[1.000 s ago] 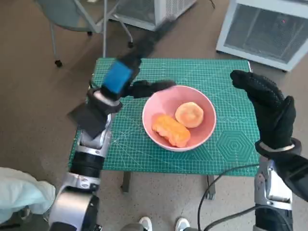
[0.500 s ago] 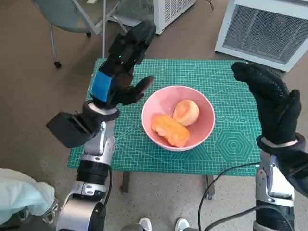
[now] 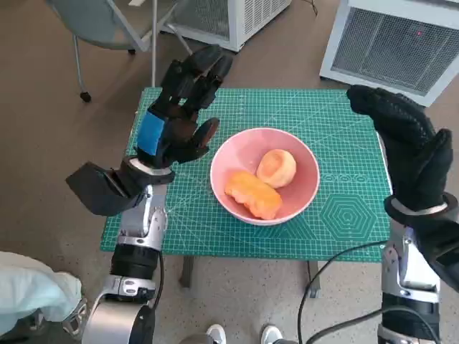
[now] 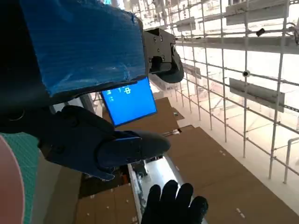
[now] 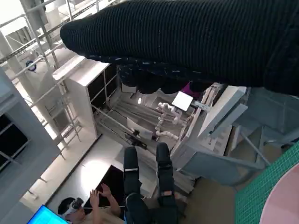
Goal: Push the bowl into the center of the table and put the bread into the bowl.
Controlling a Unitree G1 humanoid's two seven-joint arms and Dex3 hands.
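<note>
Now the small table covered by a green gridded cutting mat (image 3: 337, 222) fills the middle of the head view, and the round pink bowl (image 3: 265, 175) sits on it near the centre. Inside the bowl lie two pieces of bread: an elongated orange-brown loaf (image 3: 253, 193) toward the robot's side and a round pale golden bun (image 3: 277, 167) just beyond it, the two touching or nearly so. The left hand, black with blue tape over its back (image 3: 176, 118), is raised above the mat's left part, beside the bowl and clear of its rim; its fingers are spread apart and hold nothing. The right hand in a black knitted glove (image 3: 405, 147) stands upright above the mat's right edge, well apart from the bowl, fingers extended and loosely apart, likewise holding nothing. A white slatted cabinet (image 3: 391, 39) stands on the floor beyond the table, and the legs of a grey chair (image 3: 107, 32) show at the far left.
</note>
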